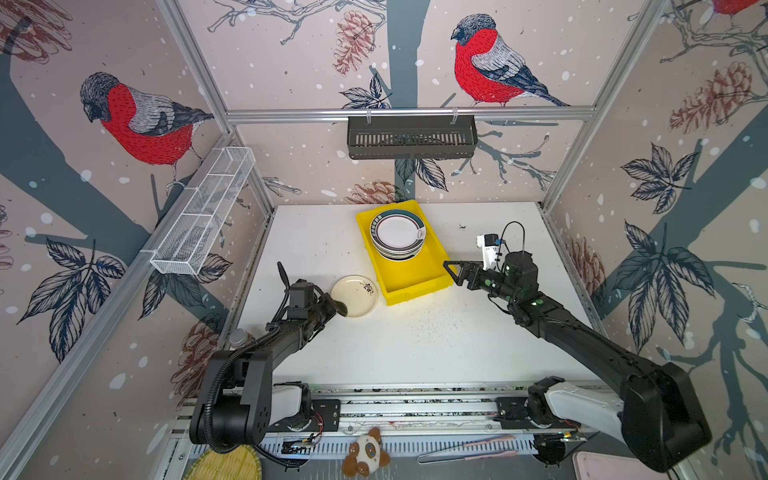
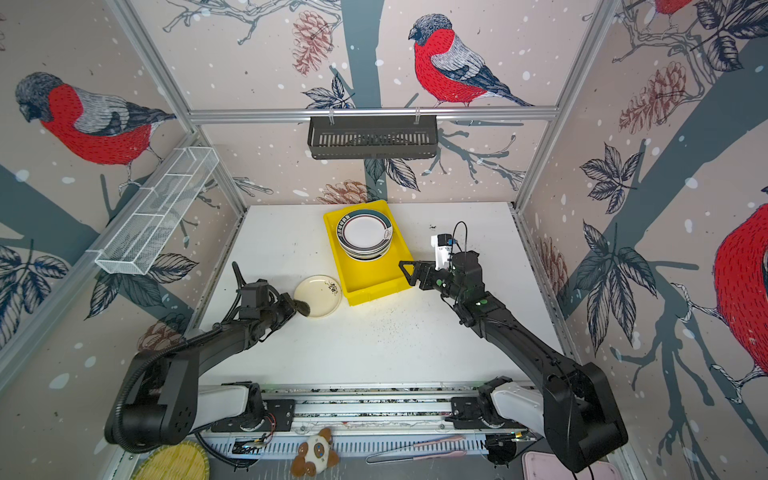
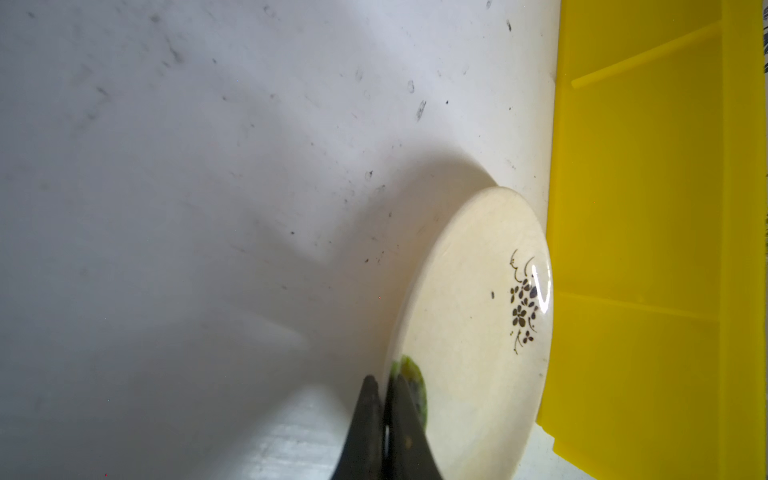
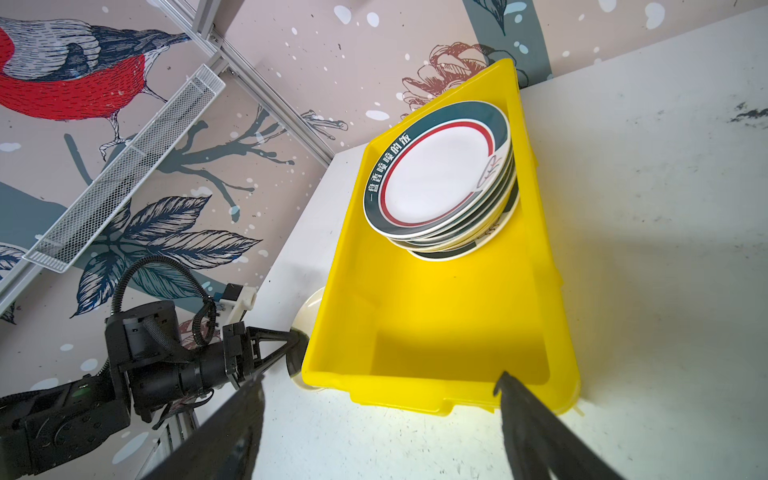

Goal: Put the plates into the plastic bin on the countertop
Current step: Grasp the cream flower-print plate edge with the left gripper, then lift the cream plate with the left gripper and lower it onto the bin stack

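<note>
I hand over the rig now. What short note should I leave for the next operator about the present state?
Left claw: shut on the rim of the cream floral plate, beside the yellow bin, not yet inside.
Right claw: open, empty, at the bin's near right corner.
Done: stack of banded plates sits in the bin's far half.
Left: lift the cream plate into the bin; its near half is free.

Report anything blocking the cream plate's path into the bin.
Only the bin's side wall. The left claw grips the cream plate beside it; the bin's near half is bare. The open right claw flanks its near right corner.
</note>
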Tool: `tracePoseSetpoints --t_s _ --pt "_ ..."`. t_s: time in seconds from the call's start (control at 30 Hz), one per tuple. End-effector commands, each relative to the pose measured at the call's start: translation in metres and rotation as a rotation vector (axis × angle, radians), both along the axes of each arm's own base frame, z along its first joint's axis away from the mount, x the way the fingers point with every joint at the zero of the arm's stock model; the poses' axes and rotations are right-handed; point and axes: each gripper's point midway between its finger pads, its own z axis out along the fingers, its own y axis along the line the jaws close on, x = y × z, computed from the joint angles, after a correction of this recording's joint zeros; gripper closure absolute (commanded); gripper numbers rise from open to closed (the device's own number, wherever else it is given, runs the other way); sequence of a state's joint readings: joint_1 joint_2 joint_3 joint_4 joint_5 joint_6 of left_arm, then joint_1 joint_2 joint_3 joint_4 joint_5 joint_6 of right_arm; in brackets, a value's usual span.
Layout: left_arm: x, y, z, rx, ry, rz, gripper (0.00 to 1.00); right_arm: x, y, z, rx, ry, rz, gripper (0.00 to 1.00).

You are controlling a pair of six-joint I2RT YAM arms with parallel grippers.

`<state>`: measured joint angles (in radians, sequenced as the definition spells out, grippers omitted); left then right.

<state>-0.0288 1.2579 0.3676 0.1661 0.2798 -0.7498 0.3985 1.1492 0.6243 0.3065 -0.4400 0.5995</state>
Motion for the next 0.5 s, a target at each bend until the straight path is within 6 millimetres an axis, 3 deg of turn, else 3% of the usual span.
tracePoseSetpoints --t_s 0.0,0.47 --pt "0.004 0.001 0.015 0.019 -0.023 -0.009 1.00 0.001 -0.001 0.009 0.013 -0.034 -0.001 0.12" --pt "0.041 0.007 0.155 0.028 -0.392 0.036 1.00 0.000 -0.017 0.017 -0.009 -0.072 -0.053 0.12"
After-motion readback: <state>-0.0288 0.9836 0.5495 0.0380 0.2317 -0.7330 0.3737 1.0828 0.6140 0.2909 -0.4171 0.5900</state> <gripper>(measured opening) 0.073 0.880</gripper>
